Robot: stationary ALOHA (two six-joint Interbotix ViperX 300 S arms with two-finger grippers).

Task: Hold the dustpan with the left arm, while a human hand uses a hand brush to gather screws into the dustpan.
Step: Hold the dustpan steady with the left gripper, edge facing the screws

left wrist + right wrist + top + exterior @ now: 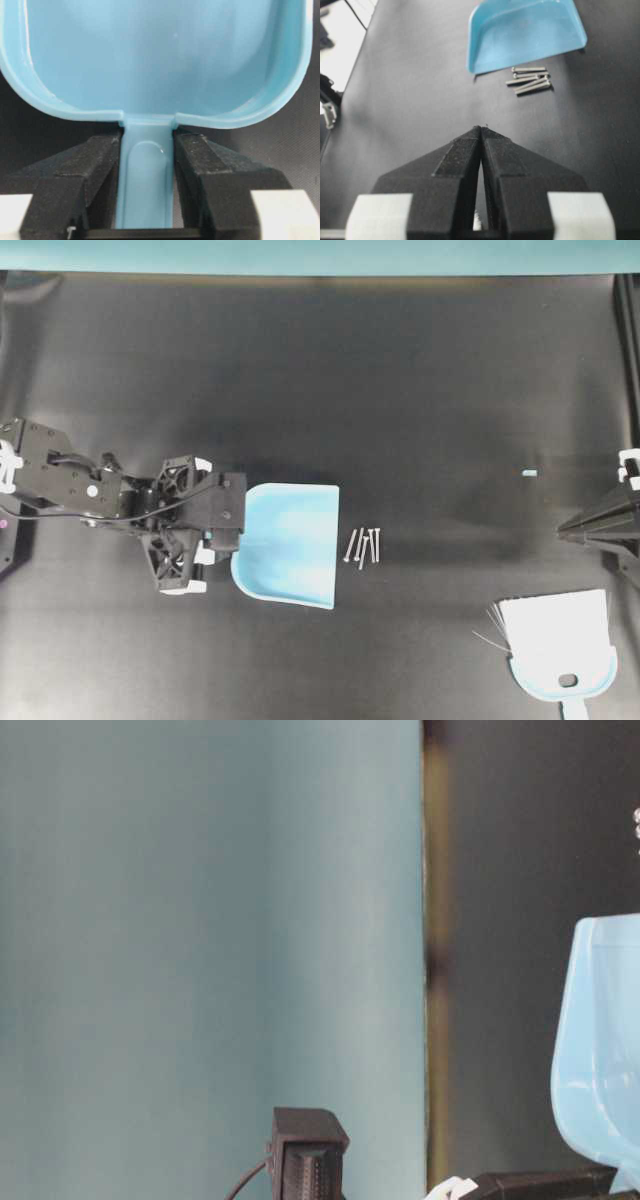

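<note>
Left pincer [147, 150] clamped on the dustpan [290, 543] handle; right pincer [481, 131] pressed shut on nothing.

In the left wrist view both black jaws press against the handle's sides, though the handle's near end is cut off by the frame edge. The pan lies flat on the dark surface [400, 370], its straight open edge facing the screws [363, 545], which lie bunched just beside it and apart from it; their exact count is hard to make out. The hand brush [558, 645] lies well apart near the bottom right corner, its handle cut off. The right arm shows only partly at the right edge. The table-level view catches only a slice of the pan.
</note>
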